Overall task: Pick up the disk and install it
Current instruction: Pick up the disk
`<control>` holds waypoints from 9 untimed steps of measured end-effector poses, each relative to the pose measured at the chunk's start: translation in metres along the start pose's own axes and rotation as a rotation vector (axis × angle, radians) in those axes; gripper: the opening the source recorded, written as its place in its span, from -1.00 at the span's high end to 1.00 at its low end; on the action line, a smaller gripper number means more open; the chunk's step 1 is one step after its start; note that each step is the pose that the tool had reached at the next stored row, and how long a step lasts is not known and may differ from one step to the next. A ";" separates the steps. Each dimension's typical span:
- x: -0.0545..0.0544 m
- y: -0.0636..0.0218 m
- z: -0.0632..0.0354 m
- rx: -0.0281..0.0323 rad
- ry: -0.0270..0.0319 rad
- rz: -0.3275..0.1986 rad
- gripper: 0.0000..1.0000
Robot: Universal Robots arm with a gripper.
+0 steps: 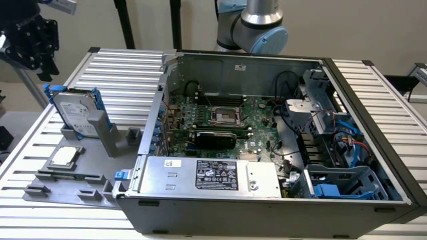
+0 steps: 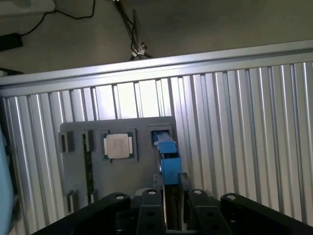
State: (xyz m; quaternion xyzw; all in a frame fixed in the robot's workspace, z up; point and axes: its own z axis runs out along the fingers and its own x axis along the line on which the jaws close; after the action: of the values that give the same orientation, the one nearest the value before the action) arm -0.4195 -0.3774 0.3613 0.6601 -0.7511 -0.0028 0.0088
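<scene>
Disk [image 1: 75,111] stands upright, beneath gripper [image 2: 172,197].

We list, in the exterior view:
- ribbed metal desk [image 1: 393,95]
- open computer case [image 1: 267,217], centre frame, holding:
  - green motherboard [image 1: 257,132]
  - labelled power supply [image 1: 213,175] along the near wall
  - blue drive cage [image 1: 343,185], lower right
- grey fixture plate [image 1: 67,185], lower left, bearing a square silver CPU chip [image 1: 65,156]

In the wrist view we note grey floor [image 2: 220,24] beyond the desk edge.

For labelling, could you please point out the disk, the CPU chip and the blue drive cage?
the disk [image 1: 73,112]: exterior view, its labelled face.
the CPU chip [image 2: 118,146]: wrist view, centre of its lid.
the blue drive cage [image 1: 353,176]: exterior view, its plastic wall.
</scene>
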 end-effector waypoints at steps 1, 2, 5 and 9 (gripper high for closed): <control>0.000 0.0000 0.0007 0.0001 0.0000 0.000 0.28; 0.000 0.0000 0.0017 -0.0002 0.0001 0.000 0.28; 0.000 -0.0001 0.0070 -0.0001 0.0002 -0.001 0.05; 0.000 -0.0002 0.0142 -0.0002 0.0002 -0.001 -0.08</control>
State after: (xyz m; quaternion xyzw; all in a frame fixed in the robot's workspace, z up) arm -0.4195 -0.3773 0.3471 0.6603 -0.7510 -0.0028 0.0090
